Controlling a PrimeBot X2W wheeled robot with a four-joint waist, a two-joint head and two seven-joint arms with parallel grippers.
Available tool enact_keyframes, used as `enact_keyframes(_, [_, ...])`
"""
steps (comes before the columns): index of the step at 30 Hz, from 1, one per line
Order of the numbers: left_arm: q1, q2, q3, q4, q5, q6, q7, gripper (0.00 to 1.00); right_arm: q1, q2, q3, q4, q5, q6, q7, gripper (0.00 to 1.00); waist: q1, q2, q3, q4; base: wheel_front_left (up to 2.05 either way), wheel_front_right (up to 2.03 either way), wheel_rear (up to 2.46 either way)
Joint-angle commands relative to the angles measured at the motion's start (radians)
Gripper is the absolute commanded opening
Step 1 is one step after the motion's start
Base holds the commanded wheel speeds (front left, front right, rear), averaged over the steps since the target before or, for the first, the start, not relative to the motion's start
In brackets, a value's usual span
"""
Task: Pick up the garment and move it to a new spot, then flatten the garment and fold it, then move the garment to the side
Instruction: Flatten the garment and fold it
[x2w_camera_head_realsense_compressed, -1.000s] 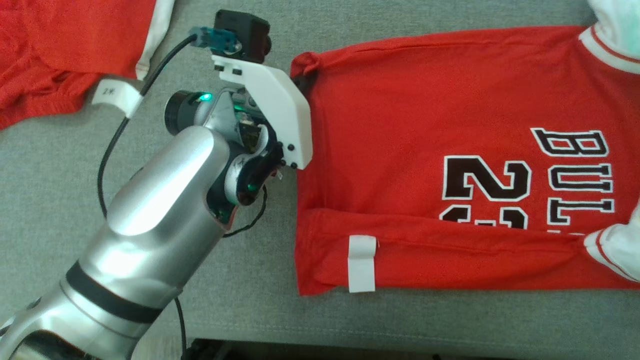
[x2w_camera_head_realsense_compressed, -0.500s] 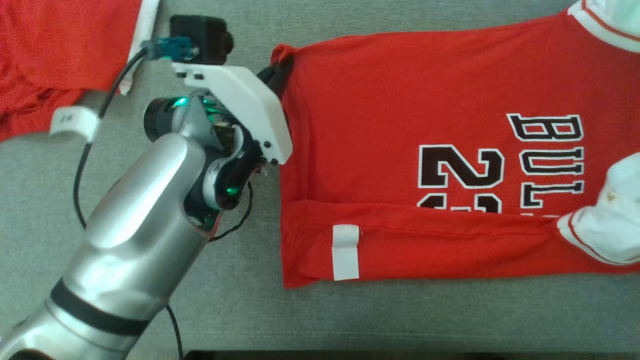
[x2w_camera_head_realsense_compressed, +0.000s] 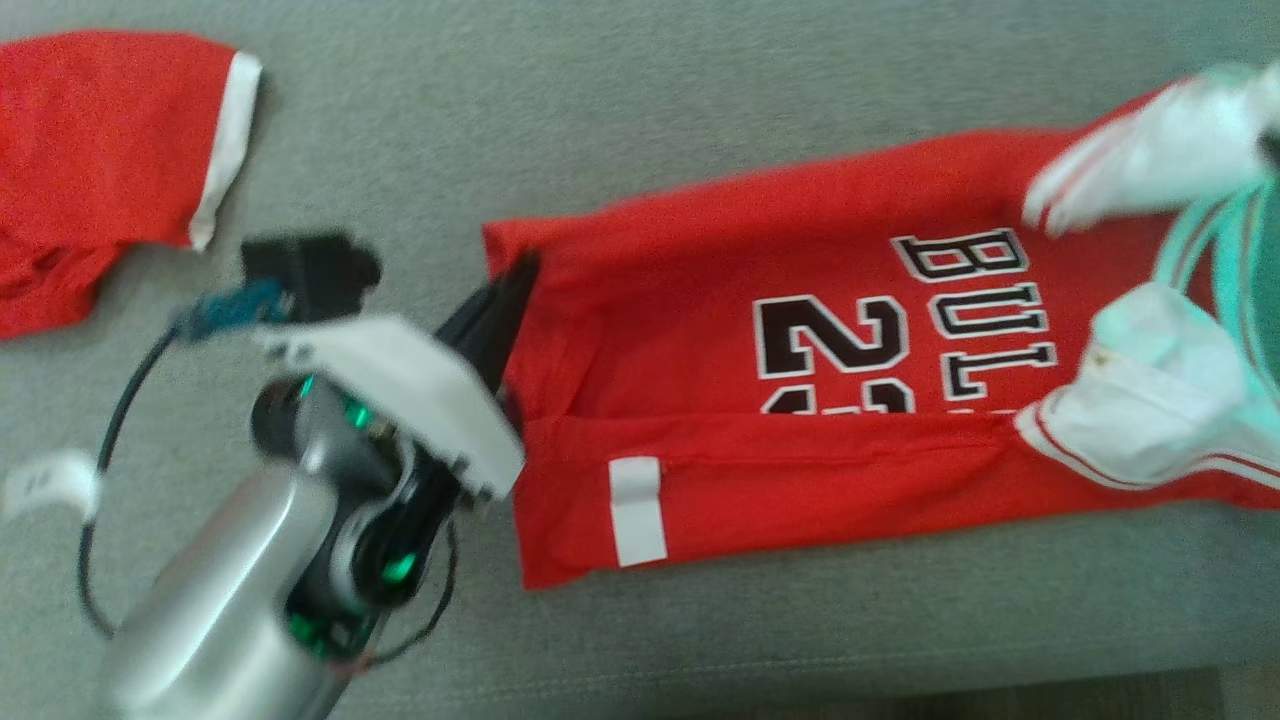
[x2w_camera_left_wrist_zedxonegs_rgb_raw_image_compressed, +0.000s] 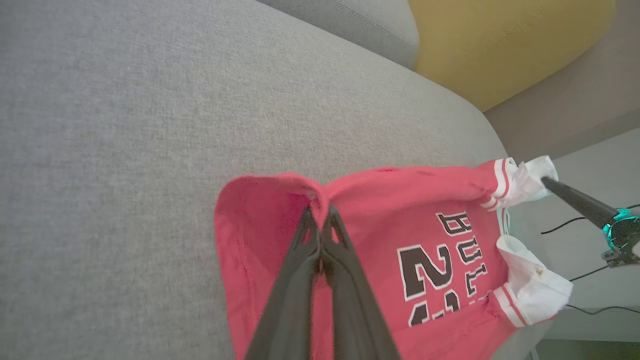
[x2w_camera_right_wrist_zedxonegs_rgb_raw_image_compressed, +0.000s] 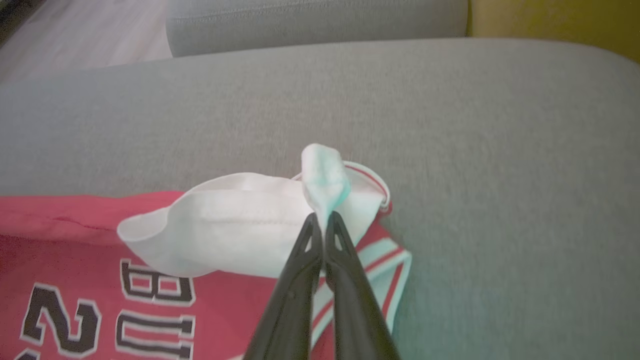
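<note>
The garment (x2w_camera_head_realsense_compressed: 700, 330) is a red jersey with black lettering and white-trimmed sleeves, lying across the grey sofa seat (x2w_camera_head_realsense_compressed: 620, 110). My left gripper (x2w_camera_head_realsense_compressed: 522, 268) is shut on the far hem corner, which bunches around its tips in the left wrist view (x2w_camera_left_wrist_zedxonegs_rgb_raw_image_compressed: 319, 210). The right gripper (x2w_camera_right_wrist_zedxonegs_rgb_raw_image_compressed: 324, 219) is shut on a white sleeve (x2w_camera_right_wrist_zedxonegs_rgb_raw_image_compressed: 235, 225) at the garment's other end, holding it raised. From the left wrist, the right gripper (x2w_camera_left_wrist_zedxonegs_rgb_raw_image_compressed: 546, 182) shows pinching that sleeve. The near edge, with a white label (x2w_camera_head_realsense_compressed: 637, 510), lies flat.
A second red garment (x2w_camera_head_realsense_compressed: 100, 170) lies at the far left of the seat. A white tag (x2w_camera_head_realsense_compressed: 50, 482) hangs on the left arm's cable. The seat's front edge (x2w_camera_head_realsense_compressed: 900, 665) runs along the bottom, and a yellow cushion (x2w_camera_left_wrist_zedxonegs_rgb_raw_image_compressed: 500, 45) stands beyond the seat.
The head camera has shifted. Both grippers keep their holds, and the garment's far edge has come toward the near edge, so less red cloth shows above the lettering.
</note>
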Motion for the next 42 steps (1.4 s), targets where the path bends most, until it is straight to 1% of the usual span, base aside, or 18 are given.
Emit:
enact_keyframes(1, [0.015,0.04,0.058,-0.06,-0.007,0.012,-0.015,0.0,0.059,-0.036,-0.019,-0.053,0.012,-0.001,-0.002,0.0,0.0001,0.0,-0.025,-0.028,0.0,0.0,0.0])
enact_keyframes(6, [0.144,0.066,0.09,-0.139,-0.04,0.045,-0.041,0.0,0.193,0.0,-0.069,-0.104,0.013,-0.001,0.023,0.0,0.0001,0.0,-0.043,-0.06,0.0,0.0,0.0])
enact_keyframes(7, [0.165,0.068,0.091,-0.143,-0.044,0.052,-0.044,0.36,0.211,0.008,-0.071,-0.114,0.003,-0.001,0.032,0.32,0.0001,0.0,-0.045,-0.064,0.0,0.0,0.0])
enact_keyframes(8, [0.185,0.076,0.086,-0.143,-0.041,0.057,-0.043,0.85,0.227,0.016,-0.071,-0.123,-0.005,-0.001,0.042,1.0,0.0001,0.0,-0.048,-0.069,0.0,0.0,0.0])
enact_keyframes(9, [0.206,0.085,0.077,-0.138,-0.038,0.062,-0.037,1.0,0.24,0.027,-0.074,-0.126,-0.006,-0.001,0.057,1.0,0.0001,0.0,-0.049,-0.072,0.0,0.0,0.0])
enact_keyframes(12, [0.256,0.112,0.059,-0.106,-0.011,0.084,-0.044,1.0,0.271,0.038,-0.084,-0.143,-0.002,-0.001,0.106,1.0,0.0001,0.0,-0.055,-0.076,0.0,0.0,0.0])
enact_keyframes(14, [0.274,0.129,0.054,-0.082,0.032,0.103,-0.075,1.0,0.279,0.04,-0.121,-0.141,-0.014,-0.001,0.121,1.0,0.0001,0.0,-0.058,-0.077,0.0,0.0,0.0])
enact_keyframes(16, [0.288,0.117,0.073,-0.068,0.07,0.125,-0.148,1.0,0.28,0.057,-0.169,-0.132,-0.019,-0.001,0.138,1.0,0.0001,0.0,-0.063,-0.075,0.0,0.0,0.0])
enact_keyframes(20, [0.316,0.059,0.092,-0.051,0.124,0.126,-0.315,1.0,0.272,0.109,-0.267,-0.13,-0.039,-0.001,0.175,1.0,0.0001,0.0,-0.078,-0.062,0.0,0.0,0.0])
enact_keyframes(23, [0.336,0.007,0.091,-0.027,0.158,0.111,-0.433,1.0,0.284,0.154,-0.302,-0.162,-0.039,-0.001,0.225,1.0,0.0001,0.0,-0.089,-0.048,0.0,0.0,0.0])
enact_keyframes(25, [0.345,-0.019,0.084,-0.005,0.197,0.103,-0.473,1.0,0.297,0.183,-0.326,-0.182,-0.06,-0.001,0.25,1.0,0.0001,0.0,-0.094,-0.039,0.0,0.0,0.0])
enact_keyframes(26, [0.345,-0.019,0.084,-0.005,0.197,0.103,-0.473,1.0,0.297,0.183,-0.326,-0.182,-0.06,-0.001,0.25,1.0,0.0001,0.0,-0.094,-0.039,0.0,0.0,0.0])
enact_keyframes(27, [0.349,-0.037,0.083,0.001,0.213,0.098,-0.484,1.0,0.301,0.198,-0.338,-0.19,-0.074,-0.001,0.262,1.0,0.0001,0.0,-0.094,-0.035,0.0,0.0,0.0])
enact_keyframes(29, [0.353,-0.065,0.078,0.017,0.265,0.089,-0.495,1.0,0.304,0.241,-0.367,-0.197,-0.102,-0.001,0.284,1.0,0.0001,0.0,-0.092,-0.026,0.0,0.0,0.0])
enact_keyframes(32, [0.351,-0.113,0.078,0.031,0.352,0.069,-0.499,1.0,0.304,0.301,-0.382,-0.199,-0.165,-0.001,0.325,1.0,0.0001,0.0,-0.084,-0.015,0.0,0.0,0.0])
enact_keyframes(35, [0.353,-0.159,0.09,0.041,0.447,0.037,-0.5,1.0,0.278,0.363,-0.383,-0.177,-0.222,-0.001,0.358,1.0,0.0001,0.0,-0.072,-0.013,0.0,0.0,0.0])
enact_keyframes(38, [0.356,-0.2,0.106,0.058,0.523,-0.008,-0.5,1.0,0.239,0.422,-0.389,-0.141,-0.284,-0.001,0.383,1.0,0.0001,0.0,-0.062,-0.005,0.0,0.0,0.0])
enact_keyframes(42, [0.369,-0.247,0.14,0.082,0.593,-0.069,-0.5,1.0,0.221,0.451,-0.38,-0.096,-0.352,-0.001,0.406,1.0,0.0001,0.0,-0.049,0.012,0.0,0.0,0.0])
